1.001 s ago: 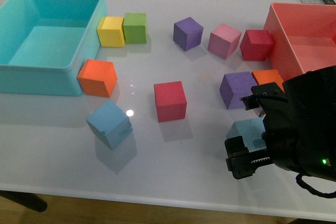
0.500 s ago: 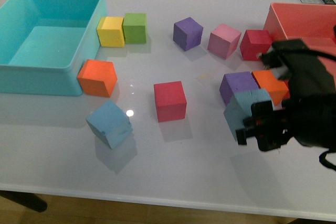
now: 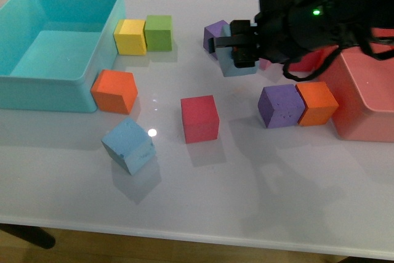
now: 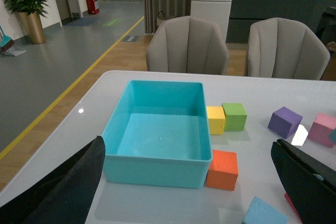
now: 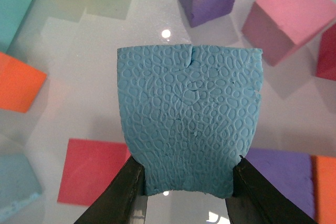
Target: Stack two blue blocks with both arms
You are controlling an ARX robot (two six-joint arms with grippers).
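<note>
The black right arm [image 3: 320, 16] blocks much of my front view and all but hides the pink foam cube [image 5: 294, 17], which I see plainly only from the right wrist. The right gripper [image 3: 237, 50] is clenched on one light blue foam cube [image 3: 237, 67]. That cube is held off the white bench [image 3: 246, 201] and overlaps a purple foam cube [image 3: 215, 32]. The second light blue foam cube [image 3: 128, 146] sits askew at 8 o'clock from the red foam cube [image 3: 200, 118]. The left gripper [image 4: 187, 148] is released, its fingers spread wide and cut off by the frame. A turquoise plastic bin [image 3: 37, 90] lies at 10 o'clock and a salmon plastic bin [image 3: 363, 109] at 3 o'clock, with another purple cube [image 3: 281, 106] touching an orange foam cube [image 3: 317, 103] beside it.
</note>
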